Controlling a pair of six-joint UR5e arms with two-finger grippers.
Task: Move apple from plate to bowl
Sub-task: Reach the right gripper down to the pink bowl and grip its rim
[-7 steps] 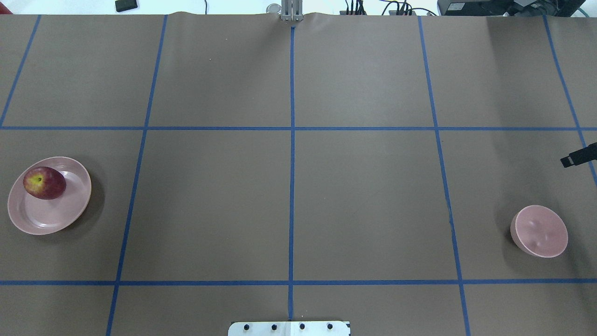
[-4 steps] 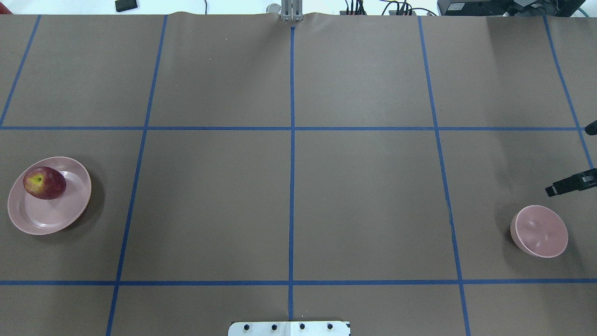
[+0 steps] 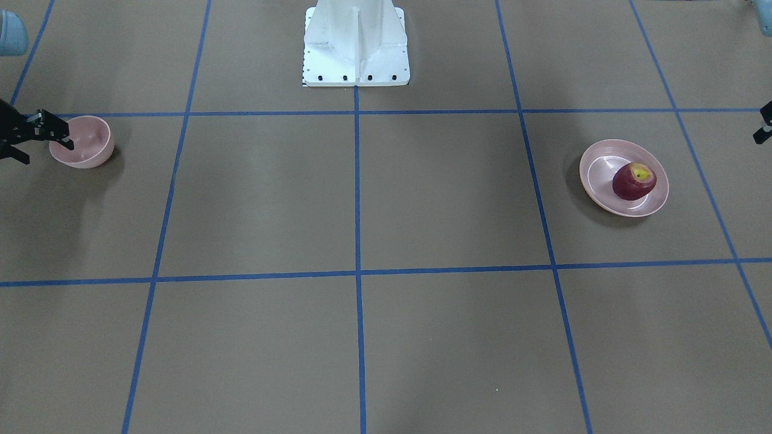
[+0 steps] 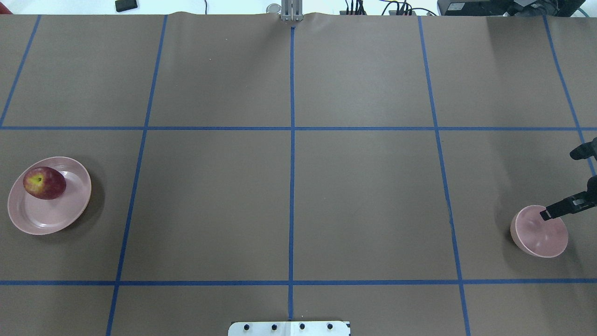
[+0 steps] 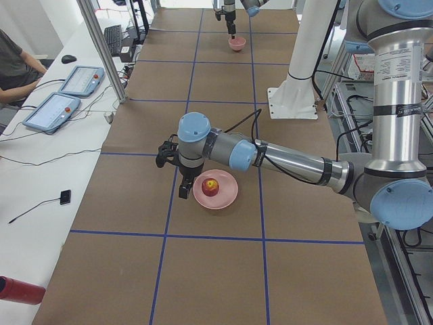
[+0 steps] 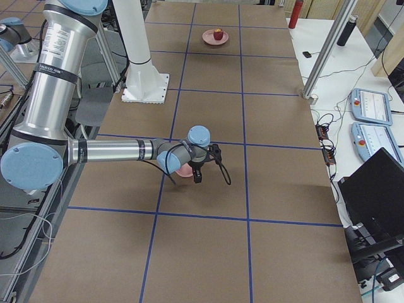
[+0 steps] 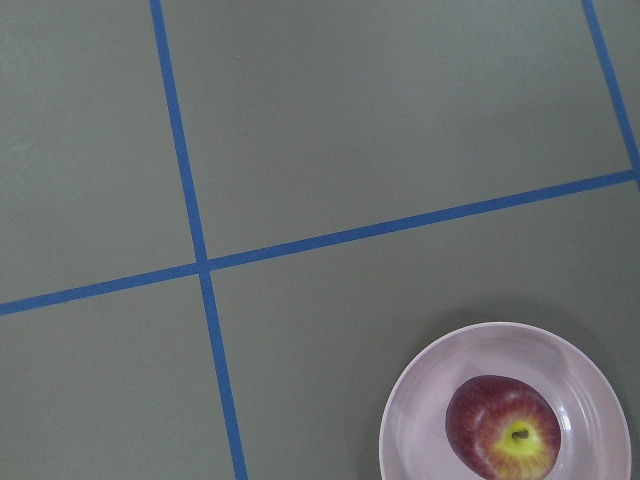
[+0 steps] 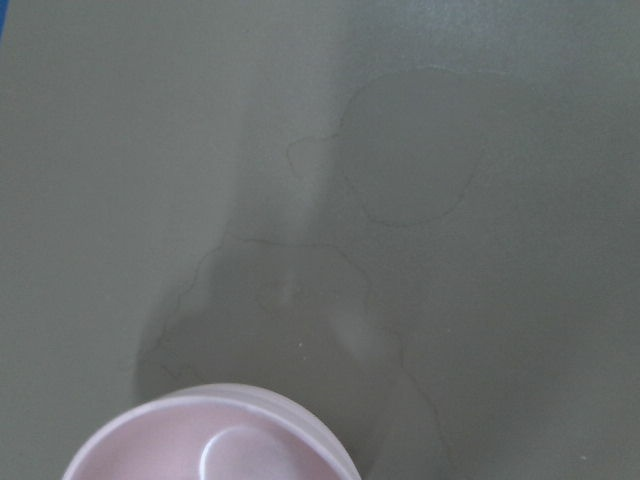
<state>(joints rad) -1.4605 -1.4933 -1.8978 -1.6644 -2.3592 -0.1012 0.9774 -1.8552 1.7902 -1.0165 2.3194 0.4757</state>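
Pink bowl (image 4: 536,242) sits partly under my right pincer (image 4: 559,185), jaws spread wide | my left pincer (image 3: 764,125) near plate (image 4: 70,219), cannot tell its spread | dark red apple (image 4: 44,183), yellow-green stem patch, lies off-centre on plate.

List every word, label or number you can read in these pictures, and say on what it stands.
No text can be read.
Apple, plate, bowl, table: they bear no writing.
Tablets in the side views: too small to read.
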